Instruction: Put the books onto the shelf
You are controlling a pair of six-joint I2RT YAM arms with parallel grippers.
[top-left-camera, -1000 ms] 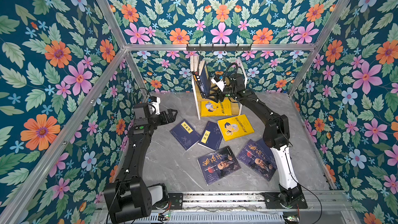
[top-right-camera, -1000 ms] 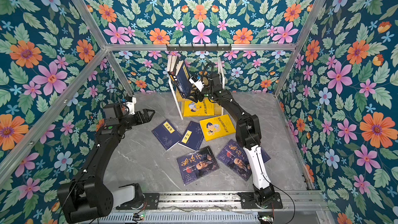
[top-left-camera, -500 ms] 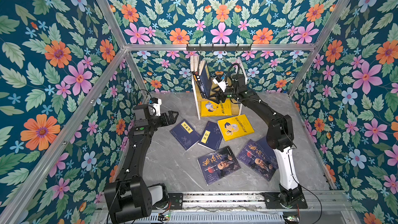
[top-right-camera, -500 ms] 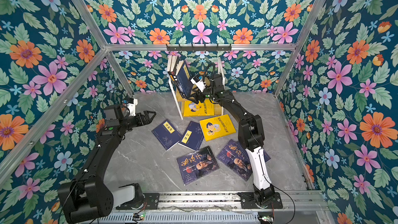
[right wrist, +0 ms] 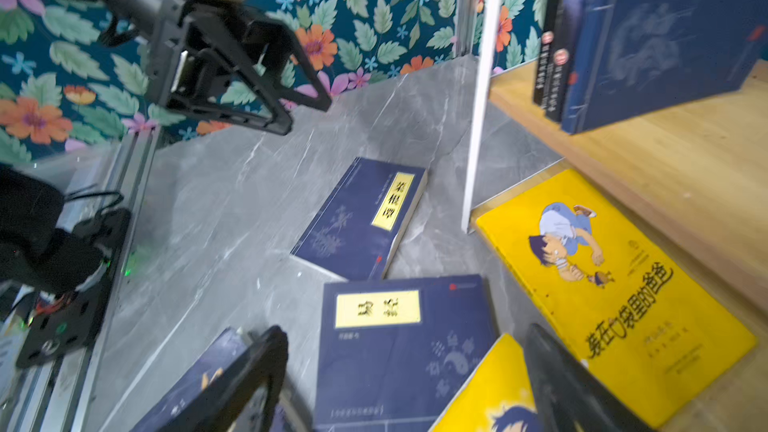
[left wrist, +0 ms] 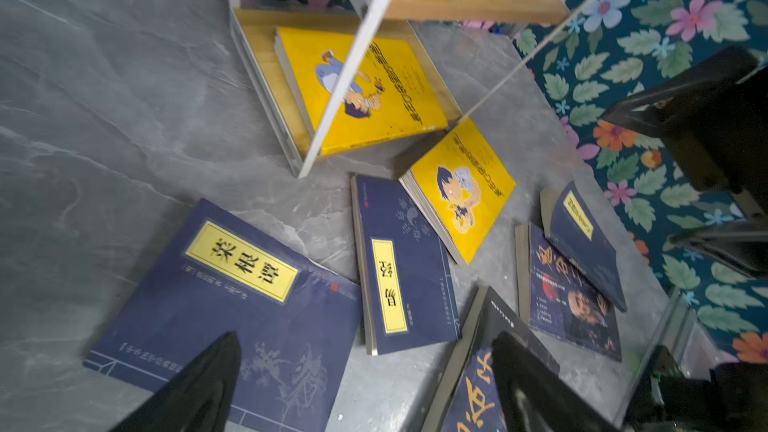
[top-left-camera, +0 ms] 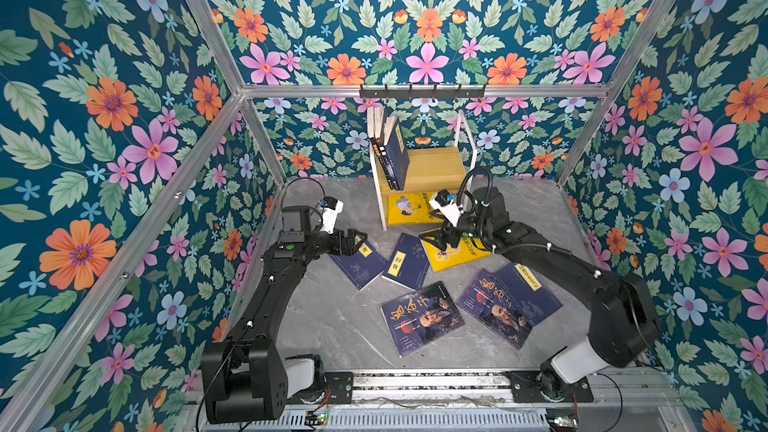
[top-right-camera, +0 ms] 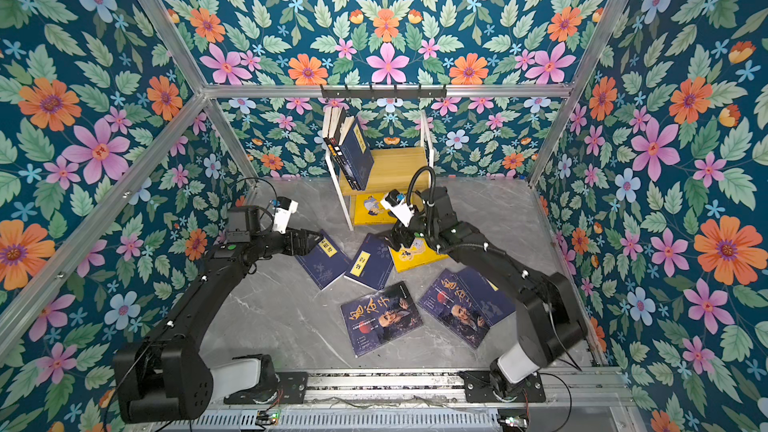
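Note:
The shelf stands at the back wall. Three books lean upright on its top board, and a yellow book lies on the bottom board. Several books lie on the floor: a navy book, a second navy book, a yellow book and two purple-blue ones. My left gripper hangs open over the first navy book's far corner. My right gripper hangs open over the yellow floor book's left edge and the second navy book. Neither holds anything.
A black hook rail runs along the back wall above the shelf. Flowered walls close in the back and both sides. A further navy book lies on the right purple-blue one. Bare grey floor lies at the front left.
My right gripper has come away from the upright books on the top board and dropped to the floor books, opening wider. My left gripper has moved right and down over the navy book.

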